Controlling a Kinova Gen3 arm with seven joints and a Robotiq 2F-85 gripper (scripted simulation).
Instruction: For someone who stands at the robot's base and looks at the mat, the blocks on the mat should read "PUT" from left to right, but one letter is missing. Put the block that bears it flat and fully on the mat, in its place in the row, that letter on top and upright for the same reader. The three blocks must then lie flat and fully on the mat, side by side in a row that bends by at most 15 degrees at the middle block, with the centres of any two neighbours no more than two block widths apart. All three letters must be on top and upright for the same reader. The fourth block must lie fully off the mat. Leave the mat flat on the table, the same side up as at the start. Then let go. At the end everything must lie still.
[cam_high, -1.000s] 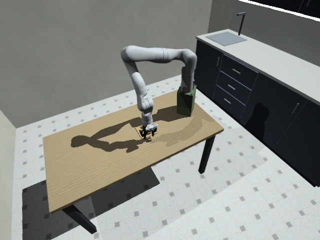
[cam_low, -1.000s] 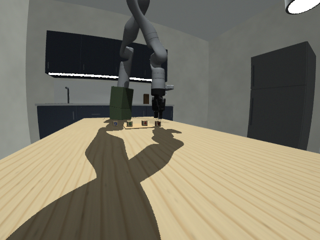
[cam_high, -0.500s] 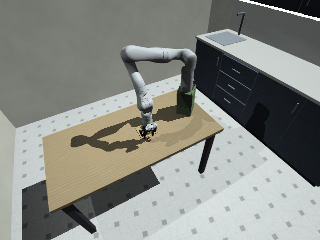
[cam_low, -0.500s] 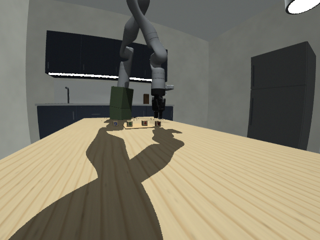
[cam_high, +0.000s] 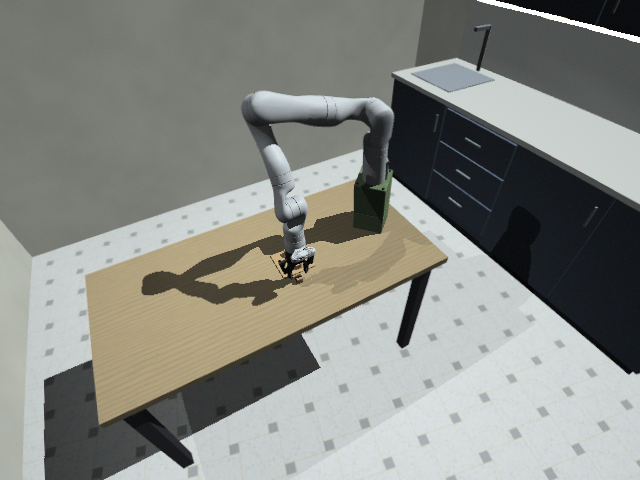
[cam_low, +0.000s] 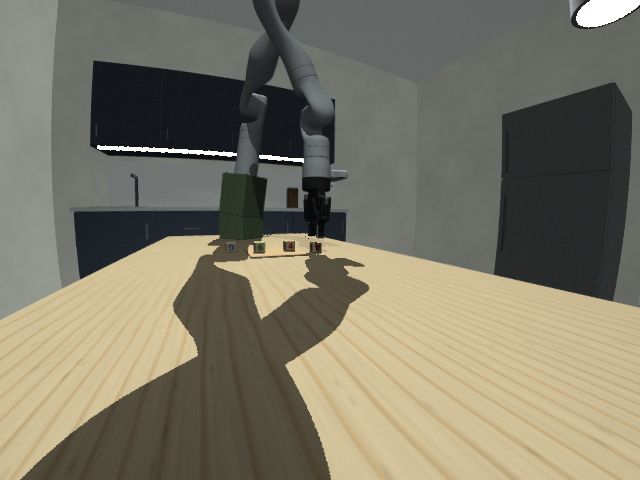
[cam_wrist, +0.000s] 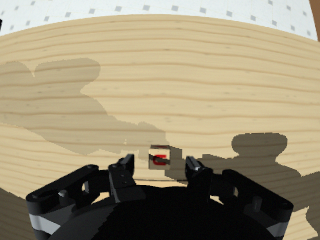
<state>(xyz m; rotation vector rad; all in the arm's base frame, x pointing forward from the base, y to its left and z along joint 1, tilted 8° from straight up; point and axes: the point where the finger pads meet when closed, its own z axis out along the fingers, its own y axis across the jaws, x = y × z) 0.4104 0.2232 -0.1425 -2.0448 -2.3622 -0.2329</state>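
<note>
Wrist view: the claw (cam_high: 296, 270) (cam_low: 316, 231) (cam_wrist: 160, 163) is partly spread and grasps nothing; the red-letter block (cam_high: 298, 279) (cam_low: 315, 247) (cam_wrist: 159, 158) shows between its two fingertips, apart from both. In the exterior view, that block sits below the claw, by the edge of the mat (cam_high: 277, 260) (cam_low: 281, 254) (cam_wrist: 150, 183). The green-6 block (cam_low: 259, 247) and the red-4 block (cam_low: 288, 245) rest on the mat; the blue-9 block (cam_low: 230, 247) lies beside it.

Confirm the top letter before you grip: shadow crosses it, and you cannot read it surely here. Picking the wrong block would spoil the word.

Centre the fingers before you lower. An offset could make one fingertip land on the block or push it askew. Descending too far may press the table or snag the mat's edge. During placement, insufficient clearance could knock a neighbour out of line; a wrong wrist turn would leave the letter sideways for the reader.
</note>
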